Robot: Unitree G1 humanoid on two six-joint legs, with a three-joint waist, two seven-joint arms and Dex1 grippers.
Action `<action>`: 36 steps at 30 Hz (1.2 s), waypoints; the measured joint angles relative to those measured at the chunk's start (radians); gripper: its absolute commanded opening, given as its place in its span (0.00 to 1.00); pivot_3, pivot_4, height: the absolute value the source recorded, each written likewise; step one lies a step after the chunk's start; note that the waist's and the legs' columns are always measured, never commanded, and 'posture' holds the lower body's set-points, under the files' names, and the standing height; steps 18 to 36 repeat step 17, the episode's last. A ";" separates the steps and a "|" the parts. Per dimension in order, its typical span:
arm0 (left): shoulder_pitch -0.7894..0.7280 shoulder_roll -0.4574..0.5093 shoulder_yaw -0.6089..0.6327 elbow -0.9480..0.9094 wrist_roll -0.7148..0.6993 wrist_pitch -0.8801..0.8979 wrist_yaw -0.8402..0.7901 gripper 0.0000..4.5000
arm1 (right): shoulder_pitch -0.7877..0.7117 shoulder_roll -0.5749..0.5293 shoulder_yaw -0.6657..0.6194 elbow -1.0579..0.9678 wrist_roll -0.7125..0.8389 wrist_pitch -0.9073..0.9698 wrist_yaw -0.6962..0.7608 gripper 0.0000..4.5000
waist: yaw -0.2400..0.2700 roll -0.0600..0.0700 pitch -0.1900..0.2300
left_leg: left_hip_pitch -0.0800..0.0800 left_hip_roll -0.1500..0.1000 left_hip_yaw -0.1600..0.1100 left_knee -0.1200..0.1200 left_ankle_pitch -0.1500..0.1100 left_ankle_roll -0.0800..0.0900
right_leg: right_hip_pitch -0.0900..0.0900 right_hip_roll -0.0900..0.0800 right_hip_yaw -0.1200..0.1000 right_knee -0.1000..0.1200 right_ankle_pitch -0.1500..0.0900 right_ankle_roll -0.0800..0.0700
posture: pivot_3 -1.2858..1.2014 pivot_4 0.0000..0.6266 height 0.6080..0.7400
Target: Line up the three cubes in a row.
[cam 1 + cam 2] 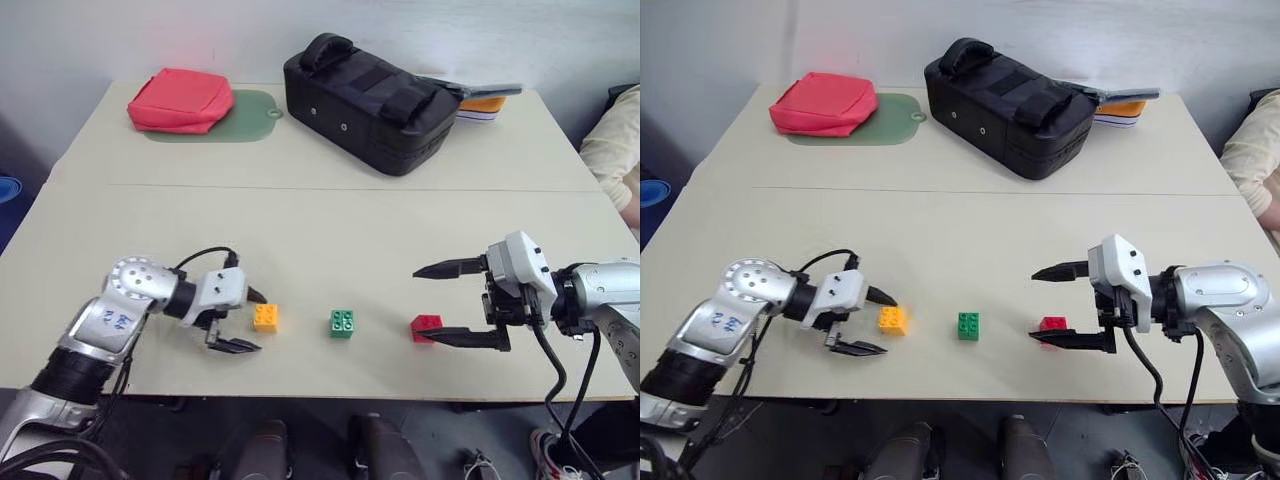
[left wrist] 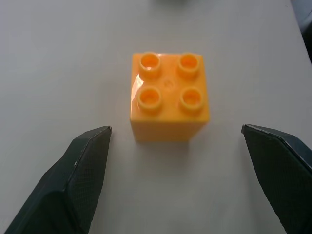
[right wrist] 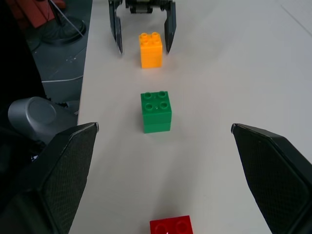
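Note:
Three cubes stand in a row near the table's front edge: orange-yellow (image 1: pixel 266 317) on the left, green (image 1: pixel 342 323) in the middle, red (image 1: pixel 426 327) on the right. My left gripper (image 1: pixel 250 320) is open just left of the orange-yellow cube (image 2: pixel 168 96), its fingers apart from the cube's sides. On the right, my right gripper (image 1: pixel 442 303) is open, with the red cube (image 3: pixel 170 226) sitting on the table below it, untouched. The right wrist view looks along the row to the green cube (image 3: pixel 156 110) and the orange-yellow cube (image 3: pixel 150 49).
At the back of the table (image 1: pixel 320 230) lie a big red pouch (image 1: pixel 180 100) on a green mat (image 1: pixel 250 118) and a black bag (image 1: pixel 370 100) with items behind it. A person's sleeve (image 1: pixel 615 150) shows at the right edge.

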 measured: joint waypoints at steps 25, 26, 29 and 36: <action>0.215 0.293 0.443 -0.016 -0.236 0.138 -0.141 0.99 | 0.454 -0.084 -0.477 0.128 -0.020 -0.057 0.176 1.00 | -0.002 0.001 0.000 | 0.003 0.000 -0.001 -0.004 -0.003 0.005 | 0.002 -0.001 0.000 -0.001 0.000 -0.001 | 0.52 0.24 1.00; 0.215 0.293 0.443 -0.016 -0.236 0.138 -0.141 0.99 | 0.454 -0.084 -0.477 0.128 -0.020 -0.057 0.176 1.00 | -0.002 0.001 0.000 | 0.003 0.000 -0.001 -0.004 -0.003 0.005 | 0.002 -0.001 0.000 -0.001 0.000 -0.001 | 0.52 0.24 1.00; 0.215 0.293 0.443 -0.016 -0.236 0.138 -0.141 0.99 | 0.454 -0.084 -0.477 0.128 -0.020 -0.057 0.176 1.00 | -0.002 0.001 0.000 | 0.003 0.000 -0.001 -0.004 -0.003 0.005 | 0.002 -0.001 0.000 -0.001 0.000 -0.001 | 0.52 0.24 1.00; 0.215 0.293 0.443 -0.016 -0.236 0.138 -0.141 0.99 | 0.454 -0.084 -0.477 0.128 -0.020 -0.057 0.176 1.00 | -0.002 0.001 0.000 | 0.003 0.000 -0.001 -0.004 -0.003 0.005 | 0.002 -0.001 0.000 -0.001 0.000 -0.001 | 0.52 0.24 1.00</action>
